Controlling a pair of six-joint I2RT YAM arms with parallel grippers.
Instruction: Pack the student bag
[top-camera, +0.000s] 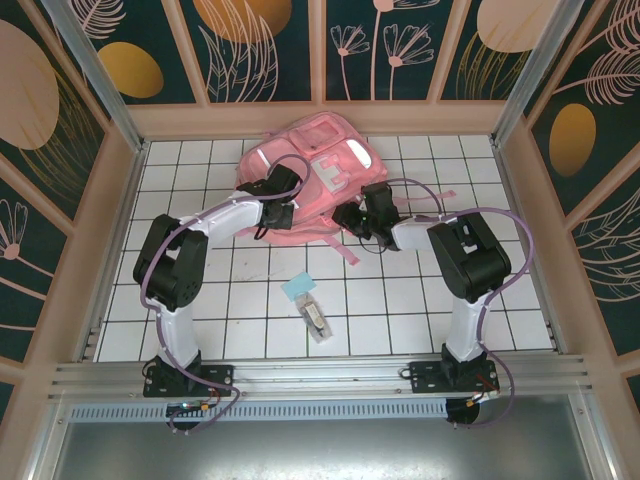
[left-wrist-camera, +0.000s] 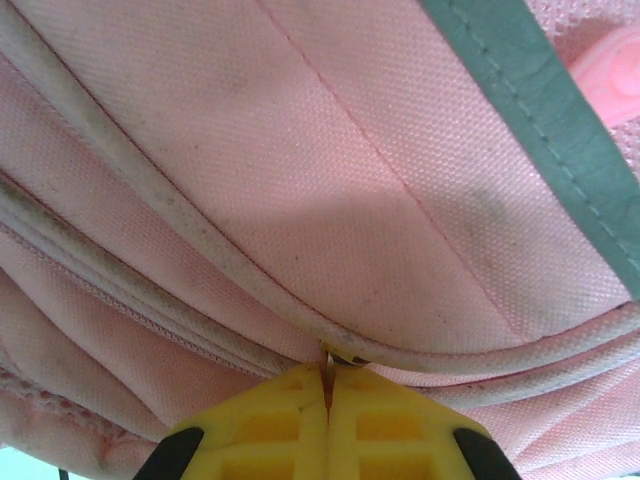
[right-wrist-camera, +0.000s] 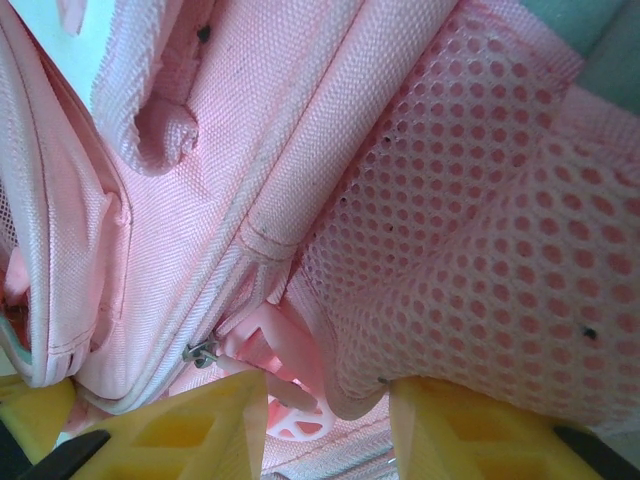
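Lying toward 12 o'clock on the white tiled table (top-camera: 200, 330), the pink backpack (top-camera: 320, 160) sits against the far wall, its glossy front facing up. The overhead camera gives the layout that the wrist cameras lack. The left arm reaches in from 7 o'clock so that the left gripper (top-camera: 279, 213) meets the backpack's edge at 9 o'clock. The right arm comes from 5 o'clock, and the right gripper (top-camera: 350, 218) is at the backpack's lower edge near 4 o'clock. A small blue card (top-camera: 299, 288) and a dark, partly clear object (top-camera: 317, 322) lie apart from the backpack, toward 6 o'clock. From above, neither gripper's jaws can be read.

The wrist cameras show them. At the left gripper (left-wrist-camera: 327, 385) the yellow fingers (left-wrist-camera: 270, 420) are pressed together, pinching a small metal zipper pull (left-wrist-camera: 328, 358). The pull sits where a white piped seam (left-wrist-camera: 150, 200) crosses the backpack's fabric (left-wrist-camera: 300, 150). A grey-green stripe (left-wrist-camera: 540, 120) runs toward 4 o'clock.

At the right gripper (right-wrist-camera: 328, 400) the yellow fingers (right-wrist-camera: 200, 425) stand apart. Between them hang the edge of a pink mesh panel (right-wrist-camera: 480, 220) and a pink plastic ring (right-wrist-camera: 295, 425). The mesh touches the finger at 5 o'clock, but it is not clear whether the jaws actually clamp it. A metal zipper slider (right-wrist-camera: 200, 352) shows just above the other finger, on the backpack's woven side (right-wrist-camera: 300, 120).
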